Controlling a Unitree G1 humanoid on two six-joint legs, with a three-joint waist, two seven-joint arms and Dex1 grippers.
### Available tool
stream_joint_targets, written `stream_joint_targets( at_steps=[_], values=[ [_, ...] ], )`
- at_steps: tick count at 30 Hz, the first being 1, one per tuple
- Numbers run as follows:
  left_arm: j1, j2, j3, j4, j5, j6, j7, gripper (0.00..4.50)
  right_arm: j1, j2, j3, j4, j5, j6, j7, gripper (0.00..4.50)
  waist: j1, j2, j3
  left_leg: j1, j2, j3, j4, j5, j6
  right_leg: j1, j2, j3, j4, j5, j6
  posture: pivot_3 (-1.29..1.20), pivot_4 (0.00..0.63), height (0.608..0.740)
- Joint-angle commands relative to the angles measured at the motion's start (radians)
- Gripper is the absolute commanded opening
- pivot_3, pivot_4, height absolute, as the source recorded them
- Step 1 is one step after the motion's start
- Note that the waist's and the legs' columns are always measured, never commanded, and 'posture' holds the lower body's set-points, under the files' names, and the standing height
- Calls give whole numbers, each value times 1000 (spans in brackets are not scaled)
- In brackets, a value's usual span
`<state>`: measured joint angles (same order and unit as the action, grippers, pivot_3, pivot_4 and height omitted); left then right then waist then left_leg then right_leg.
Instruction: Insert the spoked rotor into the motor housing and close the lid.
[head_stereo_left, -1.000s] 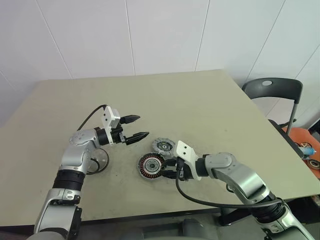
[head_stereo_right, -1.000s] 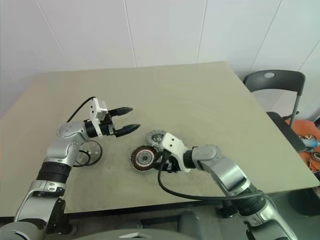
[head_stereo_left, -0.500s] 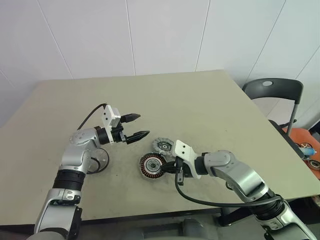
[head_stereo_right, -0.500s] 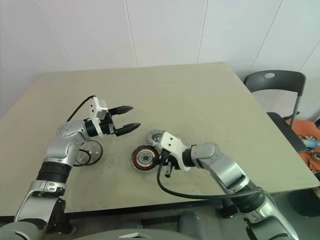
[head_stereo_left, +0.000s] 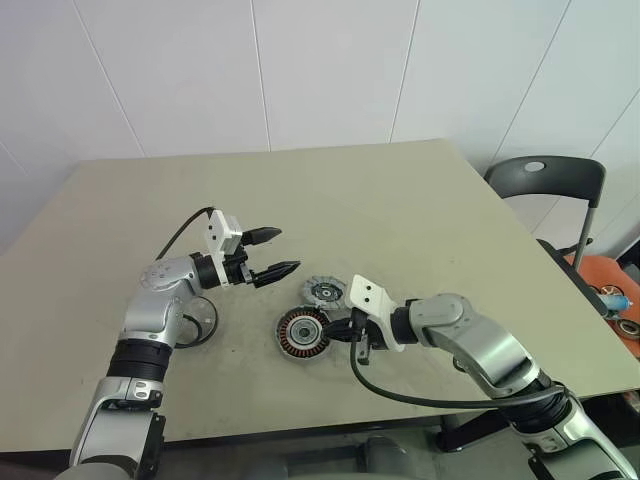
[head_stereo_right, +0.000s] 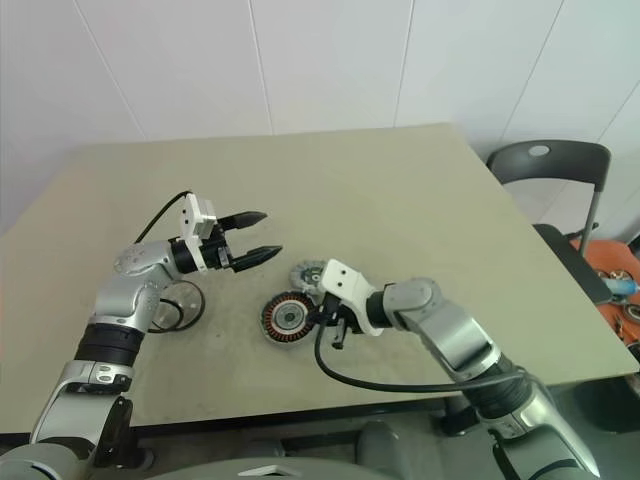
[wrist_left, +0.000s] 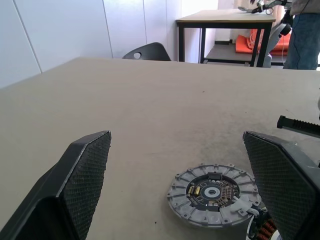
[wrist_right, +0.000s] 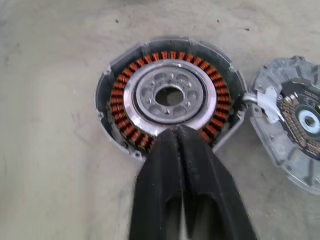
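The motor housing (head_stereo_left: 302, 333) lies flat on the table with its copper windings and metal hub up, seen close in the right wrist view (wrist_right: 170, 95). My right gripper (wrist_right: 177, 131) is shut, its tips together over the housing's near rim, and nothing shows between them. The lid (head_stereo_left: 325, 291), a notched grey disc, lies just beyond the housing and almost touches it. My left gripper (head_stereo_left: 272, 253) hangs open above the table, left of the lid, with nothing in it. A round see-through thing sits on the table, partly hidden under my left forearm.
A black chair (head_stereo_left: 545, 180) stands off the table's right side, beside an orange object (head_stereo_left: 600, 280). The table's front edge (head_stereo_left: 300, 425) is close to the parts. In the left wrist view, a second table (wrist_left: 225, 17) and a person (wrist_left: 305, 30) are far behind.
My right gripper's fingers have closed at the housing's edge, and that hand has barely shifted. The left arm, housing, lid and see-through thing have stayed where they were.
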<state>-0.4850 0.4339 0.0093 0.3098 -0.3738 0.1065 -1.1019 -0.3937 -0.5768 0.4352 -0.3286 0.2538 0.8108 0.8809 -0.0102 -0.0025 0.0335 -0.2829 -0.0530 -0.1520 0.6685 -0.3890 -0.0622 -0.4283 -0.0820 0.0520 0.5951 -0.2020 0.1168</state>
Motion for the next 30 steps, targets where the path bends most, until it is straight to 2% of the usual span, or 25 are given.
stream_joint_targets(
  at_steps=[1, 3, 16, 26, 30],
  values=[
    [-24, 2, 9, -13, -1, -16, 0, 4500, -26, -8, 18, -27, -8, 20, 7, 1222, 0, 0, 0, 0, 0, 0, 0, 0, 0, 0, 0, 0, 0, 0, 0, 0, 0, 740],
    [-22, 0, 8, -12, -1, -18, 0, 4500, -31, -7, 25, -15, -16, 24, 2, 1883, 0, 0, 0, 0, 0, 0, 0, 0, 0, 0, 0, 0, 0, 0, 0, 0, 0, 740],
    [-14, -4, 10, -31, -6, -13, 13, 4500, -67, -7, 97, 21, -57, 60, 17, 1883, -1, 0, 0, 0, 0, 0, 0, 0, 0, 0, 0, 0, 0, 0, 0, 0, 0, 740],
    [-17, -16, 3, -41, -7, -7, 20, 4500, -165, -40, 214, 73, -128, 37, 109, 1883, -3, 0, -1, 2, 0, 0, 0, 0, -1, 1, 0, 0, 1, 0, 0, 0, 0, 740],
    [-9, -17, 5, -47, -7, -9, 25, 4500, -185, -18, 206, 91, -134, 24, 115, 745, -3, 0, -1, 2, 0, 0, 0, 0, -1, 1, 0, 0, 1, 0, 0, 0, 0, 740]
  ],
)
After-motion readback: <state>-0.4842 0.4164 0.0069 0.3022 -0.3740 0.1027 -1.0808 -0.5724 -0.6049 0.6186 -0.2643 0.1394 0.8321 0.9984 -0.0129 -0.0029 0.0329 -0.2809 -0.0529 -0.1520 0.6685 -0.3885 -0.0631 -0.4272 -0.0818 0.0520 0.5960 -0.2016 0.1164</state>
